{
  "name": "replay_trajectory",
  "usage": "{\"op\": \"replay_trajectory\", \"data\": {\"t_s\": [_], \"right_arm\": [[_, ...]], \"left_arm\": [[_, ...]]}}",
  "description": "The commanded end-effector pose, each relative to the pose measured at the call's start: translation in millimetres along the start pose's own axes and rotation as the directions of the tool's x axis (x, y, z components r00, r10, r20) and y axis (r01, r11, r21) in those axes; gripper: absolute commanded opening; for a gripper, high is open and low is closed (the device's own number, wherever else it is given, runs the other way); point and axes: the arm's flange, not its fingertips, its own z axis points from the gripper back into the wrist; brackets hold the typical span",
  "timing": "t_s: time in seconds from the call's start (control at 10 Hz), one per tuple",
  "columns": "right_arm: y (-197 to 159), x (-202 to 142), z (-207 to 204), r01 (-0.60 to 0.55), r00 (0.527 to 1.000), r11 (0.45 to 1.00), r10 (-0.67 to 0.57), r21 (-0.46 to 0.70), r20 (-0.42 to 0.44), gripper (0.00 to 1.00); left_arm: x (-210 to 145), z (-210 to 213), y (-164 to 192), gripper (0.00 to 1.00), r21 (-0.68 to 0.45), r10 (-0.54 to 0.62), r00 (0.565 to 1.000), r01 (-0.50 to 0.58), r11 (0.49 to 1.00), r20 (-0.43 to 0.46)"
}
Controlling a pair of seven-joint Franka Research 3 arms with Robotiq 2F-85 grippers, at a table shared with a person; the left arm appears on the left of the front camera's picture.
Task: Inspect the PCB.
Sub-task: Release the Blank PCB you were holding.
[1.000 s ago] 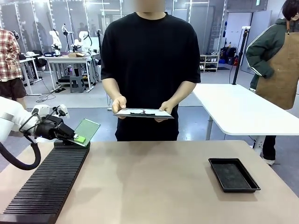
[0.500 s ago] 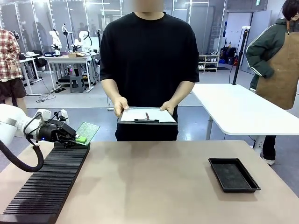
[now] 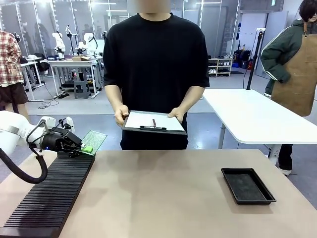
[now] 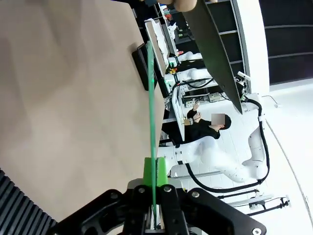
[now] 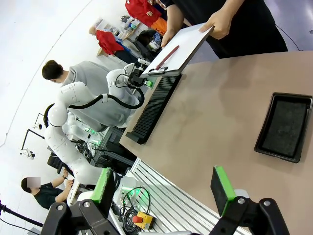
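Note:
The PCB [image 3: 95,139] is a thin green board, tilted, hanging just over the far end of the black slotted rack [image 3: 49,193] at the table's left. My left gripper [image 3: 84,148] is shut on its near edge. In the left wrist view the PCB [image 4: 151,98] runs edge-on as a green line up from between the green pads [image 4: 162,171] of the left gripper [image 4: 155,176]. My right gripper [image 5: 163,188] stands open and holds nothing, high above the table's near side.
A person at the far edge holds a clipboard [image 3: 154,121] with white paper in both hands. A black shallow tray [image 3: 247,185] lies at the table's right. The rack [image 5: 154,105] and the tray [image 5: 283,126] also show in the right wrist view.
My left gripper has lowered the PCB toward the rack's far end and tilted it flatter. The person has tipped the clipboard so that its paper faces this way.

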Motion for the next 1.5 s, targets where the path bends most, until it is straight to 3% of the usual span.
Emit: {"op": "replay_trajectory", "data": {"t_s": [0.0,1.4], "right_arm": [[0.4,1.8,-0.6,-0.021,1.000,1.000,0.021,0.008,0.007,1.00],[0.4,1.8,-0.6,-0.021,1.000,1.000,0.021,0.008,0.007,1.00]], "left_arm": [[-1.3,-1.1,-1.6,0.00,0.002,-0.001,1.000,0.001,1.000,-0.007],[-1.3,-1.1,-1.6,0.00,0.002,-0.001,1.000,0.001,1.000,-0.007]]}}
